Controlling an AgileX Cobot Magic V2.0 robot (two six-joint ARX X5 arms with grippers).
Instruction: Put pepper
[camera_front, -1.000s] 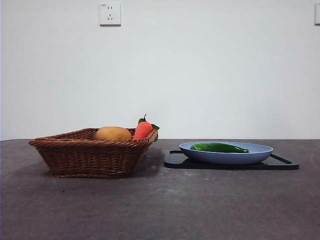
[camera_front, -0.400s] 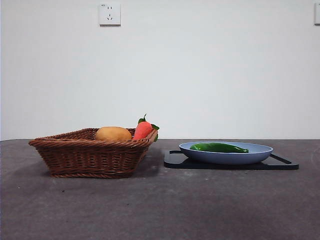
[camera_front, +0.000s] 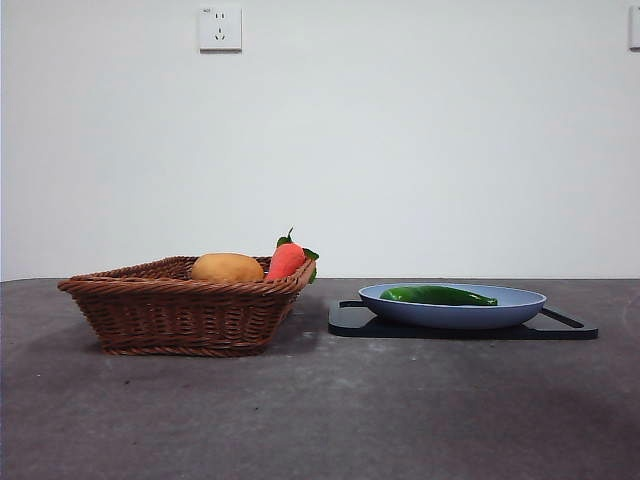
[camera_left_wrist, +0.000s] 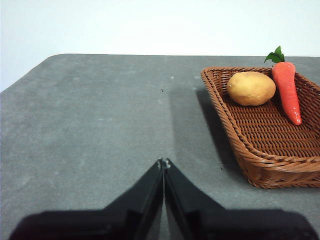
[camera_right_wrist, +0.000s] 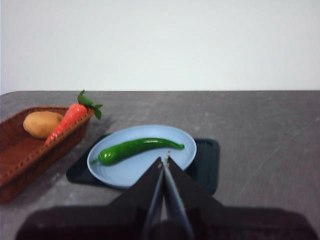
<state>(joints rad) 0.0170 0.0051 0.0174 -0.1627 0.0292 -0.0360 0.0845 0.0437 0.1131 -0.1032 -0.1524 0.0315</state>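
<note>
The long, slender, glossy dark green pepper (camera_front: 437, 295) lay on its side in a shallow pale blue plate (camera_front: 520, 307), curving slightly along its length. The plate sat on a flat black tray with handle cut-outs (camera_front: 565, 326), which rested on the dark grey table (camera_front: 320, 410).

Beside the tray stood a brown woven wicker basket (camera_front: 180, 315), near it but not touching. Inside the basket lay a rounded yellow-orange potato-like lump (camera_front: 227, 267) and a red-orange pointed carrot-like fruit with green leaves (camera_front: 286, 260), the latter leaning against the basket's rim on the side nearest the plate.

The right gripper (camera_right_wrist: 163, 161) hung above the table on the near side of the plate, its two black jaws pressed together with nothing between them; in its wrist view their tips overlapped the plate's near edge, just short of the pepper (camera_right_wrist: 136, 149).

The left gripper (camera_left_wrist: 163, 162) hung over bare table beside the basket (camera_left_wrist: 260, 165), jaws likewise closed and empty, well apart from the pepper.

A white wall socket (camera_front: 220, 28) sat high on the pale wall behind.
</note>
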